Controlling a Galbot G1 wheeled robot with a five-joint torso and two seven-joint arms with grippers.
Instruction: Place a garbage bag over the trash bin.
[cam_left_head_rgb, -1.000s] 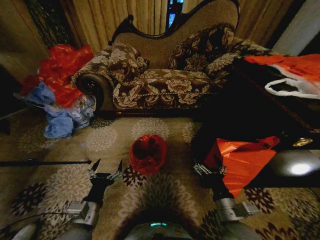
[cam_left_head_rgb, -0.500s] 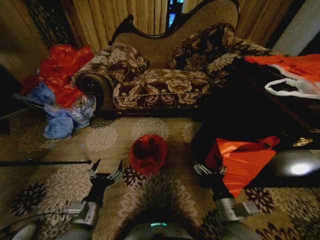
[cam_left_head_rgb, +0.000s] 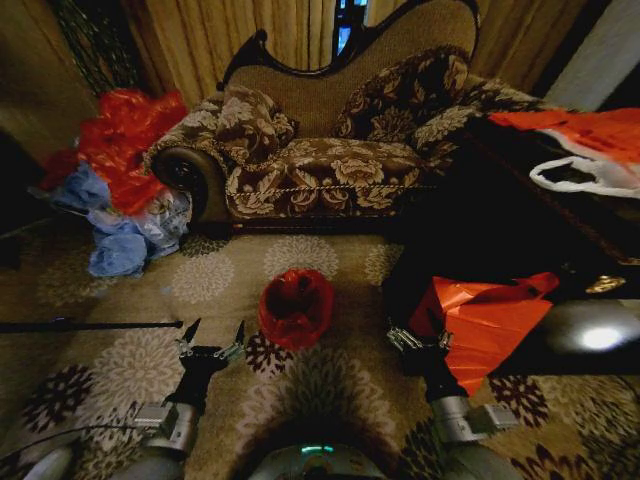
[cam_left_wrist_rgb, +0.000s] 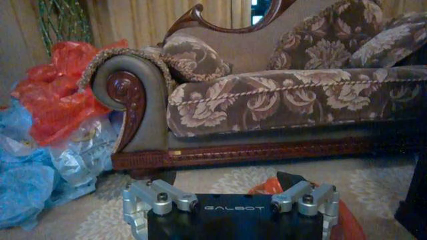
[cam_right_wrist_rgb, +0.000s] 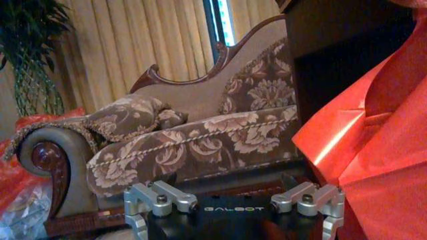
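Patterned carpet holds the garbage bag (cam_left_head_rgb: 296, 306); left gripper (cam_left_head_rgb: 212, 345) fingers spread, empty; right gripper (cam_left_head_rgb: 418, 334) fingers apart, empty.

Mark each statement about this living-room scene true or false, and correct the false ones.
1. The garbage bag already lines the trash bin on the carpet. True; its red plastic covers the rim and the inside.
2. The left end effector grips the bag. False; it is open, beside the bag and apart from it.
3. A heap of red and blue bags lies at the sofa's curled arm. True.
4. The right end effector hangs above the sofa seat. False; it is low, beside the red-orange sheet.
5. The bin lies tipped over. False; it stands upright.
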